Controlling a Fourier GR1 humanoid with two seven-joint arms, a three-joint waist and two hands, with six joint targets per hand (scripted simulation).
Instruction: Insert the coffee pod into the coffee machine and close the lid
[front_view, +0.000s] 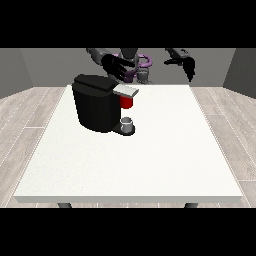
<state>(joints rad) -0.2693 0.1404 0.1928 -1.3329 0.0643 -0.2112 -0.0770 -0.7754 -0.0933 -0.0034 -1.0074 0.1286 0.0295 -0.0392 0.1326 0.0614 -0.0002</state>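
Black coffee machine upright, grey lid pointing towards view's right

1. the robot's torso sits small at the top of the view, dark grey with purple trim, facing the camera.
2. the arm at the view's left reaches forward and inward from the shoulder.
3. the hand at the view's left is held raised in front of the chest, its black fingers spread and fairly straight, holding nothing.
4. the arm at the view's right extends outward to the side, raised near shoulder height.
5. the hand at the view's right hangs with its fingers pointing downward, relaxed, holding nothing.
6. the two hands are well apart.
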